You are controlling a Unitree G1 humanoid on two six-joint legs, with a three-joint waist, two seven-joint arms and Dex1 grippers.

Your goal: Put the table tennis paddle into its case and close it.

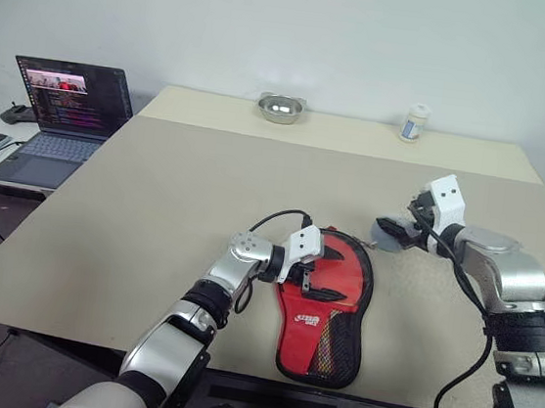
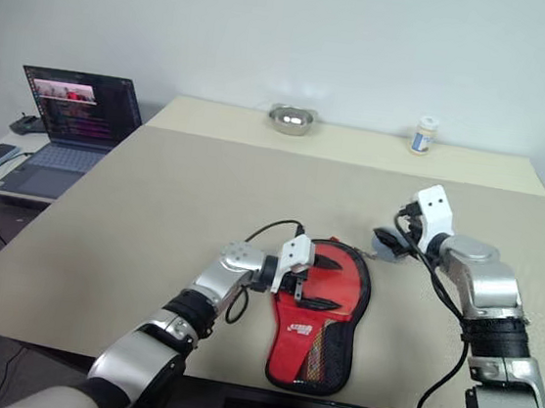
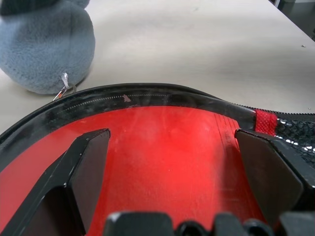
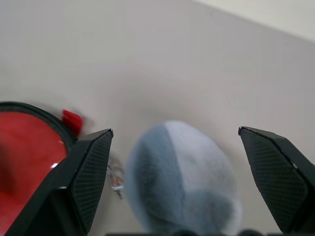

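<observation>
I'm looking down on the big beige table, and everything that matters sits near its front edge, within easy reach of both arms. The case lies flat there, red side with white logo and black mesh facing up, round end pointing away from me and narrow end toward the table's edge. I read that layout as deliberate: flat and lengthwise so one arm can pin it while the other works the rim. I can't pick out the table tennis paddle as a separate thing; the smooth red face in the left wrist view may be its rubber already inside, but I can't tell from here. My left gripper hangs right over the round end of the case, fingers spread wide with nothing between them, black rim running just ahead of the tips. Good spot to hold the cover steady, I'd say. My right gripper is just beyond the case's far right edge, jaws fully apart and empty, and between them on the table sits a small grey fuzzy pom-pom, apparently tied to the case by a little metal link, most likely the zipper pull I need for closing.
</observation>
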